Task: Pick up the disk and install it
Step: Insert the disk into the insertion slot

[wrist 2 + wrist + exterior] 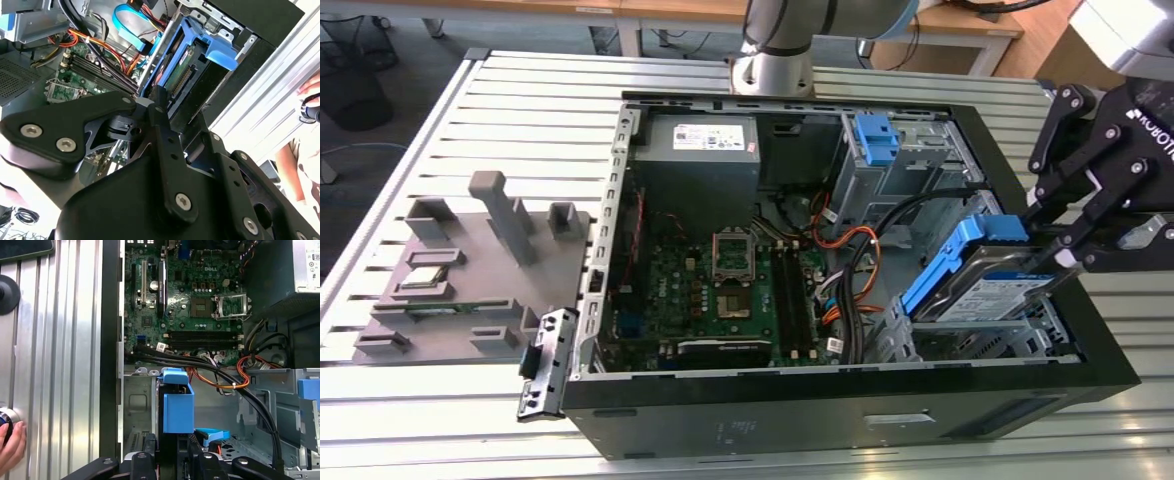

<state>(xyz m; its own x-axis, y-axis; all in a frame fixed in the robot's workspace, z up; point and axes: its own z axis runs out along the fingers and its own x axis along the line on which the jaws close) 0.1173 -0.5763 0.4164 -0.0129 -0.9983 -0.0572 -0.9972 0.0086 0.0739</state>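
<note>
A slatted metal table (494,90) carries an open computer case (854,400), its green board (720,290) showing; beside it, on the exterior view's left, sits a grey tray (454,280) of parts; the gripper (1047,262) is pinching the disk (1001,290) by its upper end; the disk stands tilted in its blue frame, lower end in the metal cage (987,340) at the case's corner on the exterior view's right; a person's hand (10,440) rests on the table.

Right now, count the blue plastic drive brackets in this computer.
2. One bracket is clipped around the disk that the gripper holds, at the exterior view's right. The other bracket stands bare in the metal bay beyond it. More may be hidden under the cables.
</note>
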